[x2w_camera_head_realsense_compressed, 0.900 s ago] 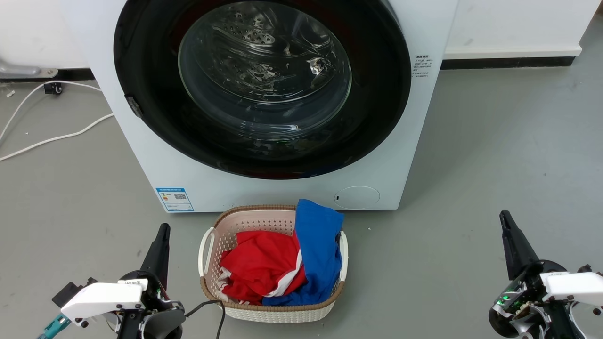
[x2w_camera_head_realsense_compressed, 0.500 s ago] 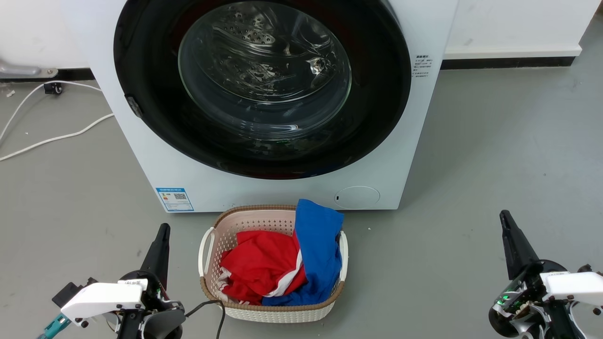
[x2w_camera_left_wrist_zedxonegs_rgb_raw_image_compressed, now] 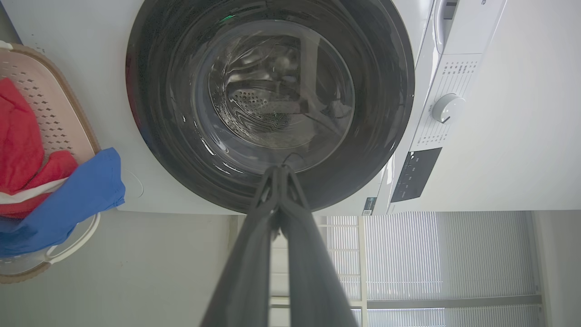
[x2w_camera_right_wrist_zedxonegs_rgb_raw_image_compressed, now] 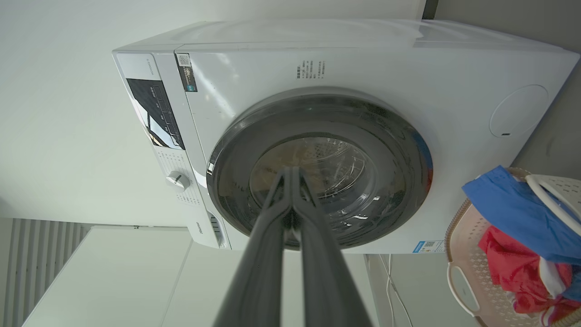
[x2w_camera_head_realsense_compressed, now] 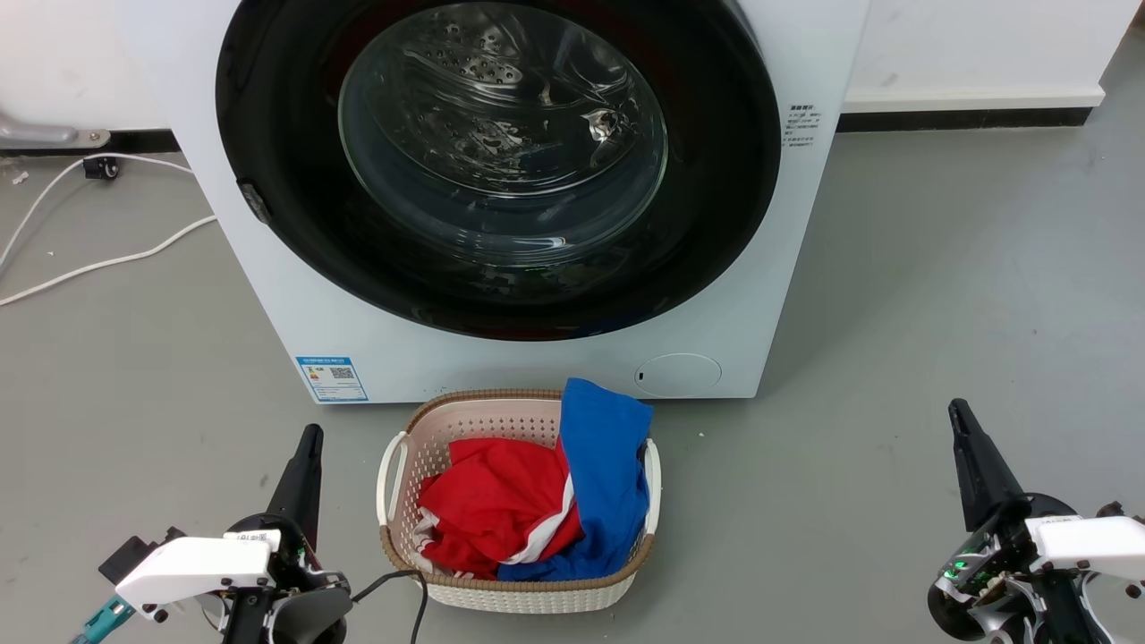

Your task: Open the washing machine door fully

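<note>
Head view: left gripper (x2w_camera_head_realsense_compressed: 310, 436), right gripper (x2w_camera_head_realsense_compressed: 958, 411) low, pinched.

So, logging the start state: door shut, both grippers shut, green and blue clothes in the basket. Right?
The head view shows red clothes, not green, beside blue clothes in the basket. The washing machine door, left gripper and right gripper are shut.

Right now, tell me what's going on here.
The robot faces a washer whose door looks shut, and nothing is touching it. Both grippers are shut and empty. The left gripper hangs low to the left of a basket of red and blue clothes. The right gripper is low on the far right. Both are short of the machine, and the opening has not begun.
</note>
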`<state>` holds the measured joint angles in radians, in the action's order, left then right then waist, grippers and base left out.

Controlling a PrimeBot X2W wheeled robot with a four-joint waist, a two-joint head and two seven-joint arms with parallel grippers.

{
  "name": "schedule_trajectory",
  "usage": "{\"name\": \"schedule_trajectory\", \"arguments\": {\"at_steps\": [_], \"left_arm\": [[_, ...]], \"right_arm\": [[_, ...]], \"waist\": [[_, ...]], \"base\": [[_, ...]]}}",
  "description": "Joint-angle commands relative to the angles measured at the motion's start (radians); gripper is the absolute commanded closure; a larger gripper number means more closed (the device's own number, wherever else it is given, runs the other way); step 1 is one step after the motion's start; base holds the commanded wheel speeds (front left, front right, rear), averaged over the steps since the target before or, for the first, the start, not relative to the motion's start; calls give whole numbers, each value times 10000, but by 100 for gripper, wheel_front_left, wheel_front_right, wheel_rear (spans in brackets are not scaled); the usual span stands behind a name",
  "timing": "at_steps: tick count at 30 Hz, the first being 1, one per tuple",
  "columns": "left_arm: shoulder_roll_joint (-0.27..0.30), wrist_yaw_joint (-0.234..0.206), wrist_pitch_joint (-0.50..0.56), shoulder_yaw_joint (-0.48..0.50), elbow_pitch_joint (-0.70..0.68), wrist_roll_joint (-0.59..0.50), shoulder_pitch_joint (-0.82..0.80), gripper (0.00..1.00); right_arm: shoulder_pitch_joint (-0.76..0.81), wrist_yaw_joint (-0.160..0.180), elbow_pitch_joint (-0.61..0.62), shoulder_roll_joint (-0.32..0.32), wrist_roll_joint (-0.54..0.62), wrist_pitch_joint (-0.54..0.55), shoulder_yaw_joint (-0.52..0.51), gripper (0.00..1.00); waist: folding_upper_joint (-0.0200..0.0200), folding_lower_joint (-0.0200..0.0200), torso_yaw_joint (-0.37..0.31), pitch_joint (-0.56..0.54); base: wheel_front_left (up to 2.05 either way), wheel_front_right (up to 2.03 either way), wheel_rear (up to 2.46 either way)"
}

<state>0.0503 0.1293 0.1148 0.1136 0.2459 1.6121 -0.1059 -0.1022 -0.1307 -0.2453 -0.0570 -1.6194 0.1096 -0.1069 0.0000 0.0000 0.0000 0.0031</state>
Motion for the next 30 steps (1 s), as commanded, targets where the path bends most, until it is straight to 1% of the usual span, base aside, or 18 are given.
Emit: {"name": "schedule_trajectory", "arguments": {"at_steps": [1, 13, 14, 15, 16, 17, 18, 23, 29, 30], "left_arm": [[-7, 40, 21, 23, 5, 17, -72, 100], [-7, 40, 21, 23, 5, 17, -72, 100], [0, 0, -5, -1, -3, -2, 0, 0], [-6, -2, -14, -11, 62, -4, 40, 100], [-19, -4, -15, -24, 145, -5, 115, 100], [-35, -13, -108, -70, 172, -52, 275, 0], [-35, -12, -161, -82, 118, -87, 296, 0], [-30, -19, -515, -5, -149, -833, 412, 0], [-26, -234, -795, 8, -553, -1838, 461, 0], [-26, -234, -795, 8, -553, -1838, 461, 0]], "right_arm": [[-137, 0, -12, 33, 37, 23, -16, 100], [-138, 0, -13, 40, 46, 33, -26, 100], [0, 0, 0, 8, 14, 5, -12, 0], [49, 0, -55, 12, 16, -2, -4, 100], [125, 2, -136, 19, 17, -6, 4, 100], [296, 15, -196, 31, 88, -97, 24, 0], [327, 15, -158, 32, 145, -150, 26, 0], [518, 13, 177, 34, 1168, -500, -25, 0], [652, 11, 530, 36, 2269, -776, -79, 0], [652, 11, 530, 36, 2269, -776, -79, 0]], "waist": [[0, 0, 0, 0], [0, 0, 0, 0], [0, 0, 0, 0], [0, 0, 0, 0], [0, 1, 0, 0], [0, 0, 0, 2], [0, 0, 0, 3], [0, 0, 3, 16], [0, 0, 9, 42], [0, 0, 9, 42]], "base": [[0, 0, 0], [0, 0, 0], [0, 0, 0], [0, 0, 0], [0, 0, 0], [0, 0, 0], [0, 0, 0], [0, 0, 0], [0, 0, 0], [0, 0, 0]]}}
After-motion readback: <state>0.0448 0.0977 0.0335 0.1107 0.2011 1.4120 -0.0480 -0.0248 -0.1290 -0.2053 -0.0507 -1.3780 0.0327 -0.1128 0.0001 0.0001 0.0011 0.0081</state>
